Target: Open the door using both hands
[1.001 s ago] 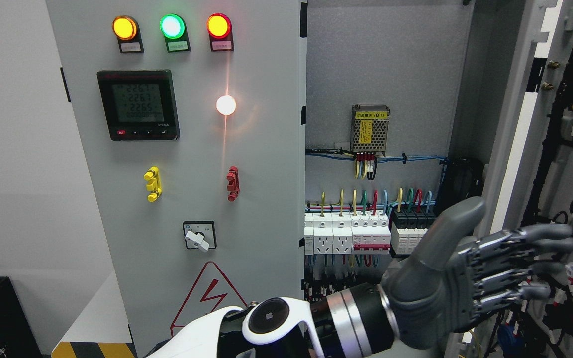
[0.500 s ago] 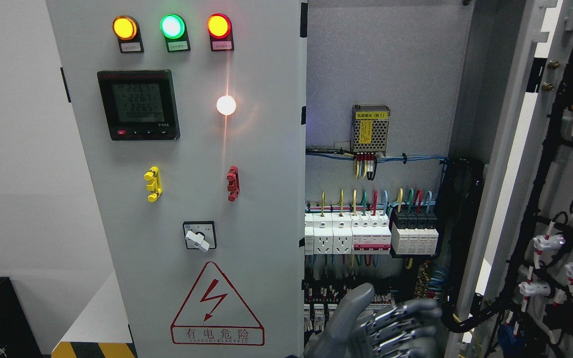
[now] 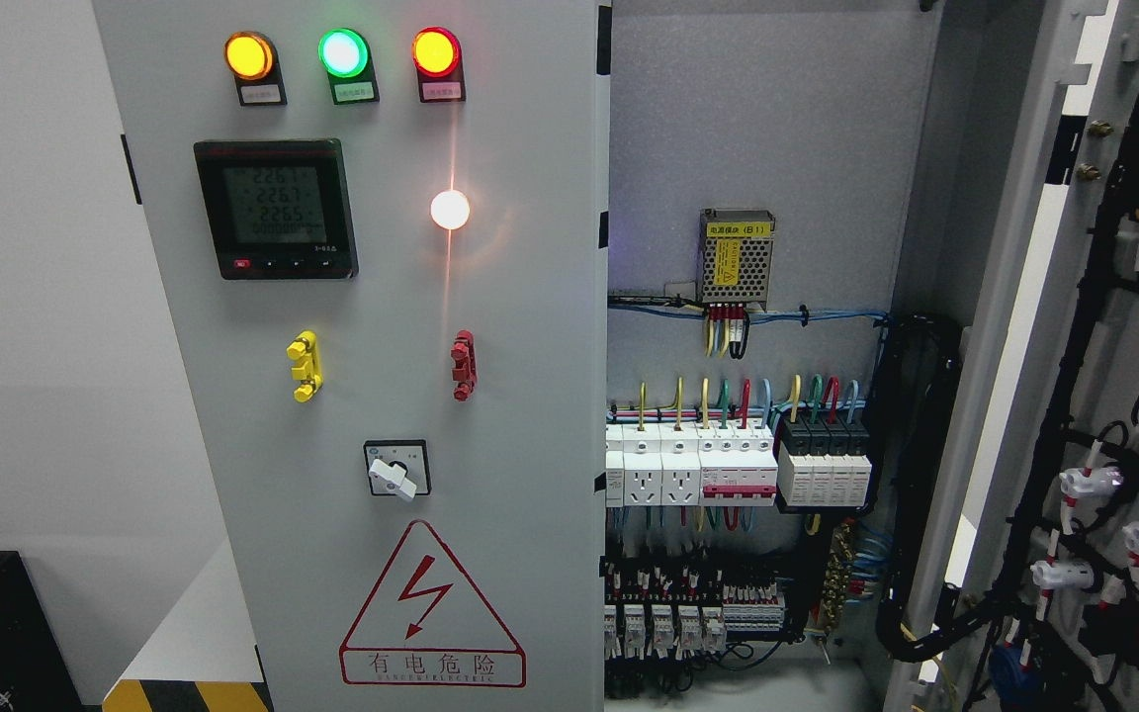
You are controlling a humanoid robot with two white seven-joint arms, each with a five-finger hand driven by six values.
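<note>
Hand gone below frame since earlier; fingers not visible, state unknown. Right door swung open, left door shut. Next: pull left door edge slowly, avoid switches.

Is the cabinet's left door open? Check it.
No, the left door sits flat and shut, while the right door is swung open, exposing the breakers.

Both arms and hands outside the head camera's view.
</note>
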